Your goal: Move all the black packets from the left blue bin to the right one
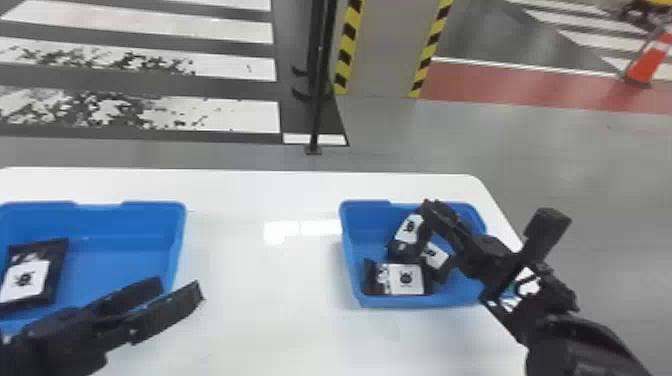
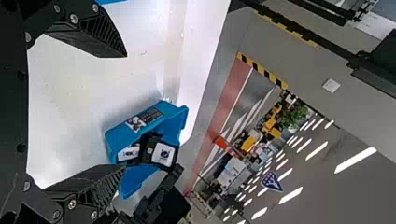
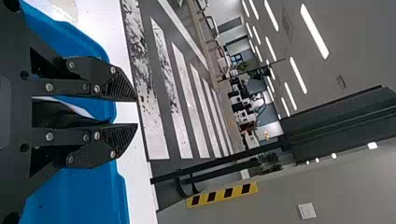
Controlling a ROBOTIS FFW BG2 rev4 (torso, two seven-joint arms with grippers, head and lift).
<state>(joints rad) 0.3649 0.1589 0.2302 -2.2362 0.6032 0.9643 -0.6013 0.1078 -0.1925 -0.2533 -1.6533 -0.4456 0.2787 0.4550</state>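
In the head view my left gripper (image 1: 179,288) stands open over the near right corner of the left blue bin (image 1: 135,215); a black packet (image 1: 31,274) with a white label lies at that bin's left side. The left gripper (image 2: 123,111) has its fingers wide apart in its wrist view. My right gripper (image 1: 436,206) is over the right blue bin (image 1: 367,217), fingers slightly apart. Beside them a packet (image 1: 409,232) leans over another packet (image 1: 436,254); a third packet (image 1: 402,279) lies nearer. Between the right gripper (image 3: 137,113) fingers, a black packet (image 3: 60,115) shows lower down.
Both bins stand on a white table (image 1: 260,280), with a wide stretch of tabletop between them. The table's right edge runs close beside the right bin. A black pole (image 1: 317,100) rises from the floor beyond the table.
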